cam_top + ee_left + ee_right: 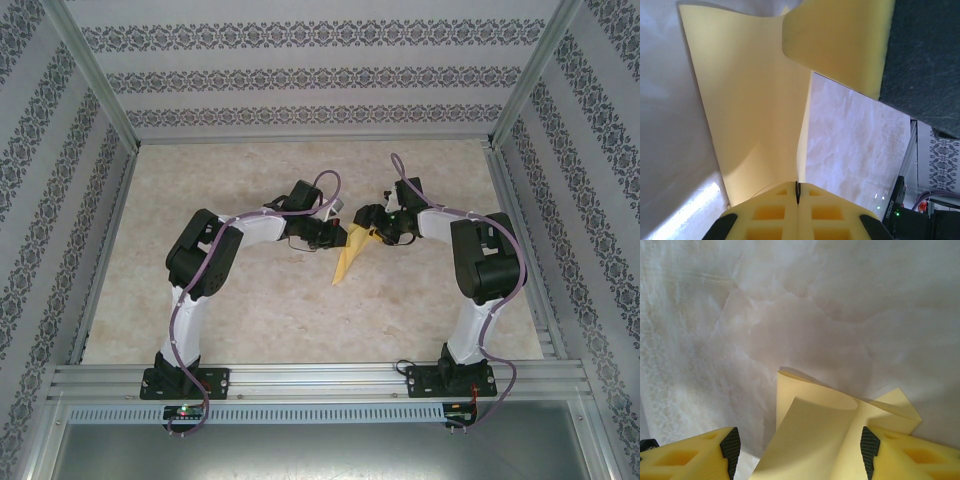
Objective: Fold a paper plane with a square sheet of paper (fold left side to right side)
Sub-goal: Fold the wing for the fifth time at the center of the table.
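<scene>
Left claw [797, 194]: closed, pads meeting with one edge of the yellow paper [755, 125] pinched between them. Probably an anchor, so the folded piece can't slide on the desk [250, 320] during the next crease.

The paper is a narrow creased taper fanning out from the left claw. Its flaps are lifted and curled, not pressed flat.

Right claw [797, 447]: just beside the left claw, across the paper from it. Its jaws are spread wide and straddle the loose curled flap without clamping it. It looks placed to take or press that flap down. I judge the fold unfinished.
</scene>
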Motion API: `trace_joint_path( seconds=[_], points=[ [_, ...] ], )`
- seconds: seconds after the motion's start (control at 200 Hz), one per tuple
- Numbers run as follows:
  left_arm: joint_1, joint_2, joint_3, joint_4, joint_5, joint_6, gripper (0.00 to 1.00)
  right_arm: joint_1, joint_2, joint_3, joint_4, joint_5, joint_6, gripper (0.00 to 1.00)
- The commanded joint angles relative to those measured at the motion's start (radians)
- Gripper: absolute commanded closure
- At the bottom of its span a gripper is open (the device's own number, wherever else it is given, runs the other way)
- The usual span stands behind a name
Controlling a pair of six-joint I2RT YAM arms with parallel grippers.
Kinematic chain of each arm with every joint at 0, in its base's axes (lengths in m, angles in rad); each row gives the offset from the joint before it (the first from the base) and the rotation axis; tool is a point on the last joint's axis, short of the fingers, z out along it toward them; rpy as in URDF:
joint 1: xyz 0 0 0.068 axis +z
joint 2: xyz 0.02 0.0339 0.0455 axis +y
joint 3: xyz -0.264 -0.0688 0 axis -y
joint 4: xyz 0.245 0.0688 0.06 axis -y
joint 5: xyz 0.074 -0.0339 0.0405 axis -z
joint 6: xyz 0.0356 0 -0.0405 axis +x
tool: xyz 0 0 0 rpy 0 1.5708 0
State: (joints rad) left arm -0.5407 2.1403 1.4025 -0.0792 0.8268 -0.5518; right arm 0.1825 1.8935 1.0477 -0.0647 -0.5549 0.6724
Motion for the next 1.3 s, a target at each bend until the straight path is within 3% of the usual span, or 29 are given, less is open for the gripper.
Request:
trace_joint_path(
  seconds=[0.0, 0.669, 1.294],
  points=[
    [0.017, 0.026, 0.044, -0.053, 0.003, 0.053, 1.0, 0.011, 0.045, 0.002, -0.083, 0.059, -0.037, 0.33],
    [0.034, 0.084, 0.11, -0.128, 0.026, 0.137, 1.0, 0.018, 0.041, 0.014, -0.114, 0.075, -0.061, 0.32],
    [0.042, 0.143, 0.135, -0.128, 0.042, 0.134, 0.99, 0.021, 0.039, 0.015, -0.121, 0.069, -0.07, 0.32]
  ],
)
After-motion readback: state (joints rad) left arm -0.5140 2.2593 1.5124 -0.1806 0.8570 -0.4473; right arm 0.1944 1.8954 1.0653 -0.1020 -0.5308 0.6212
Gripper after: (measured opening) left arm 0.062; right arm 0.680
